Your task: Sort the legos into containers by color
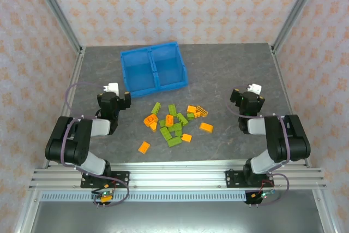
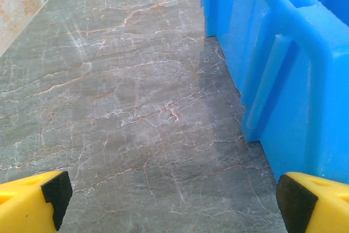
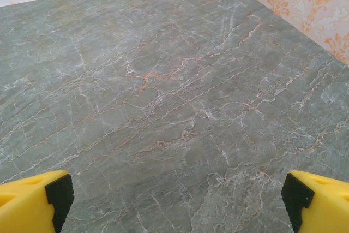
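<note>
Several lime green and orange legos lie scattered in a loose pile on the grey marbled table, in front of the bright blue bin. Both of its square compartments look empty. One orange plate lies apart at the pile's near left. My left gripper rests left of the pile, near the bin's front left corner, open with nothing between its yellow fingers; the bin's wall rises to its right. My right gripper sits right of the pile, open over bare table.
Metal frame posts and patterned walls close in the table on the left, back and right. An aluminium rail runs along the near edge with both arm bases on it. Open tabletop lies behind the right gripper and left of the bin.
</note>
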Robot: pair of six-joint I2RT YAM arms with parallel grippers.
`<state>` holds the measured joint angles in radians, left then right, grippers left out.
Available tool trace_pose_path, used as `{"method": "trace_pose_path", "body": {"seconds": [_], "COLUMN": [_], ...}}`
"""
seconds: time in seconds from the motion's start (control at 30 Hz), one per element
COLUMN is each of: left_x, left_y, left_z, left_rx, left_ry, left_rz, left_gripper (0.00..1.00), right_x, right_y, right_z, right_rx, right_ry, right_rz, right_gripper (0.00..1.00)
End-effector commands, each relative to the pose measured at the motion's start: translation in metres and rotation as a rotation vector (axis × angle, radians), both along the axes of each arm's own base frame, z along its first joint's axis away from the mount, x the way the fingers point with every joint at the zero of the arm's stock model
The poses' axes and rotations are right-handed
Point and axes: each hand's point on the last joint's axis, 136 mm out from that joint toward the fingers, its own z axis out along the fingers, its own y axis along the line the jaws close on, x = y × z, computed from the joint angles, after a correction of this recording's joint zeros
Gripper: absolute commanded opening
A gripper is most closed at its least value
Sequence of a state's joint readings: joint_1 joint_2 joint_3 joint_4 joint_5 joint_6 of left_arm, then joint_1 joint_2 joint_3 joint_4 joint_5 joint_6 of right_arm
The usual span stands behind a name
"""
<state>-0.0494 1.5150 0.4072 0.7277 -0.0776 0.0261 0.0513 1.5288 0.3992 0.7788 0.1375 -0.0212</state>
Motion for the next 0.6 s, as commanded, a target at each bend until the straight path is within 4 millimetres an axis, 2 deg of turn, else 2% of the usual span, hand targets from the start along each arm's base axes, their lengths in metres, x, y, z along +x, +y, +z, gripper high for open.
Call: {"method": "trace_pose_path", "body": {"seconds": [0.0,0.47,0.57], "left_x": [0.008,0.008,0.009], "left_y": [0.000,0.000,0.000], "left_z": [0.017,0.017,0.017], "left_rx": [-0.010,-0.010,-0.010], "left_ry": [-0.051,-0.051,-0.052], "left_rz": [-0.002,-0.001,-0.001], "left_gripper": [1.00,1.00,1.00], "right_x": [0.005,0.005,0.004], "right_y": [0.000,-0.001,-0.001], "right_z": [0.009,0.009,0.019], "right_rx": [-0.002,-0.002,-0.007], "right_ry": [-0.025,-0.025,-0.041], "right_rz": [0.006,0.006,0.004], "right_gripper": [0.99,0.99,1.00]}}
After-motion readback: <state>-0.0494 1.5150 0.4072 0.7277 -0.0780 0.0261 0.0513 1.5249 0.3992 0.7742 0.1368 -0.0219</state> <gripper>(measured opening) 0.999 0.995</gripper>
